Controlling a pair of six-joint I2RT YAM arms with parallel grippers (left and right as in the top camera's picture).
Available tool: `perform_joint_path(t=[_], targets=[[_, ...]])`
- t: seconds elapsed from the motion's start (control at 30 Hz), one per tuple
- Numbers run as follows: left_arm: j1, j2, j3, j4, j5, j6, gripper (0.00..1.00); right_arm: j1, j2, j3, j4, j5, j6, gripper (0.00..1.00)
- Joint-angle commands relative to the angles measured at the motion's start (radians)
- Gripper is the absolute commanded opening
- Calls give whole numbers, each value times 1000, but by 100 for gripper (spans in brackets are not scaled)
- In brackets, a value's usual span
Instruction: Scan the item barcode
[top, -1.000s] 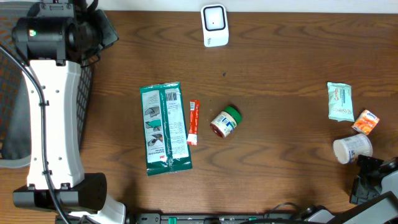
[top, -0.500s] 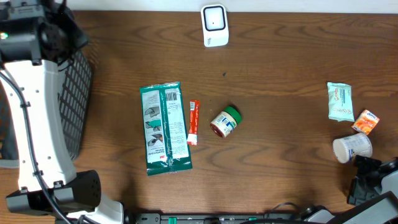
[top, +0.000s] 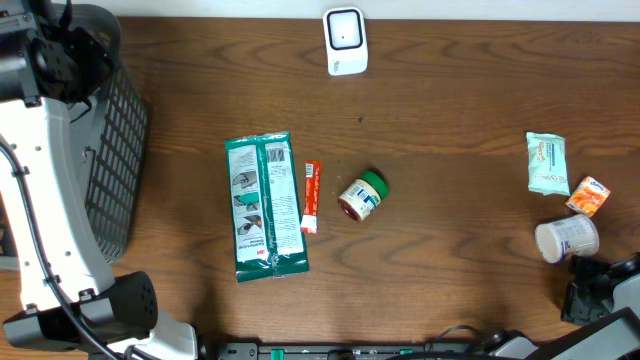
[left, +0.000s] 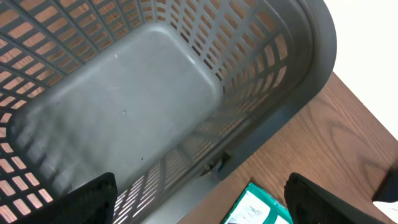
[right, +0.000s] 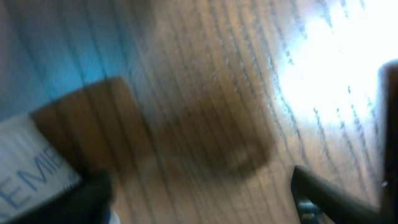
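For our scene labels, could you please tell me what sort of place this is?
Probably a mock checkout bench: a white scanner at the wooden table's far edge, packaged goods such as a green packet and a small jar, and a grey basket alongside.

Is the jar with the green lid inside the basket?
No, the jar lies on the wooden table, beside a red packet, far from the basket.

Dark brown wood-grain table (top: 450, 110), pale strip (top: 500, 8) beyond its far edge, bright glare on the grain near right
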Motion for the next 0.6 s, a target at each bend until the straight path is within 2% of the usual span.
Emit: perform_joint_path(t=[0.0, 0.1, 0.2, 0.23, 0.27, 0.3, 0.57], targets=[[3, -8, 5, -5, -26, 2, 87, 9, 0, -4, 5, 18, -22, 65], [3, -8, 5, -5, -26, 2, 87, 9, 0, -4, 28, 18, -56, 63], [3, -8, 5, -5, -26, 2, 87, 9, 0, -4, 27, 17, -66, 71], [3, -8, 5, -5, -26, 2, 87, 9, 0, -4, 26, 17, -66, 75], [3, -8, 5, -5, -26, 2, 87, 9, 0, -4, 25, 18, -66, 93], [3, -8, 5, -5, -26, 2, 87, 8, 0, -4, 22, 18, -66, 98], [3, -8, 5, -5, -26, 2, 88, 6, 0, -4, 19, 63, -66, 99]])
